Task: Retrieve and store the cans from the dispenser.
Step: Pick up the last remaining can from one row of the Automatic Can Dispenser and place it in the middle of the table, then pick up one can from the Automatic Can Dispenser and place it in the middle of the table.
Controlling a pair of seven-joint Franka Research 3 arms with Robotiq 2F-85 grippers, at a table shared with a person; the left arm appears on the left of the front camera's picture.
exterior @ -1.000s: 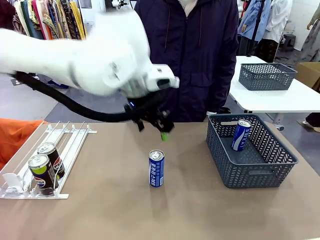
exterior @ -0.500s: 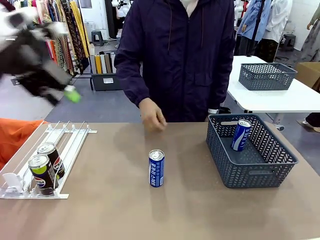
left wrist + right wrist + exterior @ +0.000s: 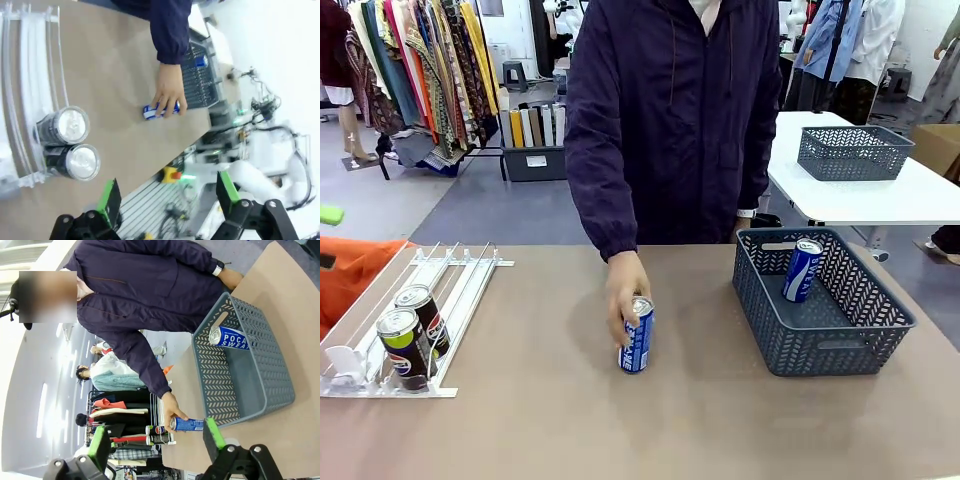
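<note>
We note the person's hand (image 3: 624, 288) wrapped around a blue can (image 3: 637, 342) left of the basket (image 3: 820, 350). The basket holds a second blue can (image 3: 802, 268). Farther left of it, two black cans (image 3: 406, 347) sit in the dispenser (image 3: 452, 278). Left gripper (image 3: 166, 192) and right gripper (image 3: 155, 437) both gape empty.

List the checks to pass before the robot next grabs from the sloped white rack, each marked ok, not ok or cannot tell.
Left gripper open and empty: ok.
Right gripper open and empty: ok.
Two black Pepsi cans waiting at the stoppers of the sloped white plastic dispenser: ok.
Table centre free of the person's hand: not ok, it grips the slim blue can.
Dark grey lattice basket has room: ok, with a second blue can inside.
</note>
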